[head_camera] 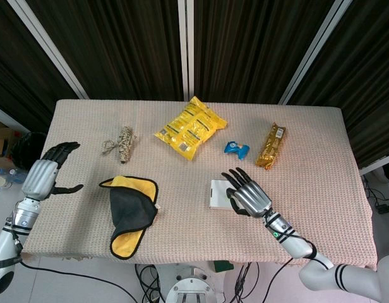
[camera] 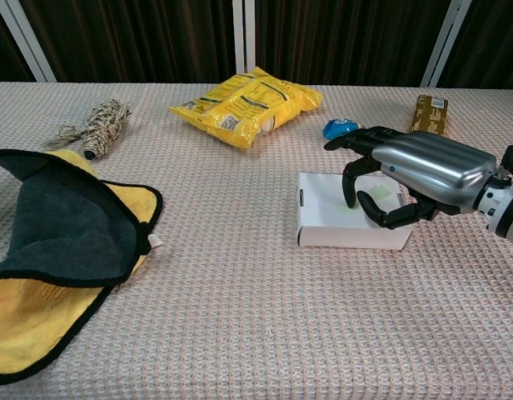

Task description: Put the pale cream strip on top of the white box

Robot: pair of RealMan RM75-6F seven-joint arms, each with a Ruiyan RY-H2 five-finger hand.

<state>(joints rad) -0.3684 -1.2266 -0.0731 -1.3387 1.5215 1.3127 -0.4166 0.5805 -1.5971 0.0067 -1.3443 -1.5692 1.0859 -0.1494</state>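
The white box [camera: 336, 225] lies flat right of the table's middle, also seen as the white box [head_camera: 218, 193] from the head camera. A pale cream strip [camera: 386, 199] lies flat on its top, faint and partly hidden. My right hand [camera: 423, 171] hovers over the box's right half, fingers [camera: 350, 185] spread and bent down towards the lid, thumb just above the strip; no grip on it shows. In the head view the right hand [head_camera: 248, 194] covers the strip. My left hand [head_camera: 48, 172] is open over the table's left edge, holding nothing.
A black and yellow cloth [head_camera: 131, 214] lies front left, a twine bundle [head_camera: 123, 143] behind it. A yellow snack bag [head_camera: 189, 128] sits at the back centre. A small blue packet [head_camera: 236, 148] and a gold wrapped bar [head_camera: 271, 146] lie behind the box.
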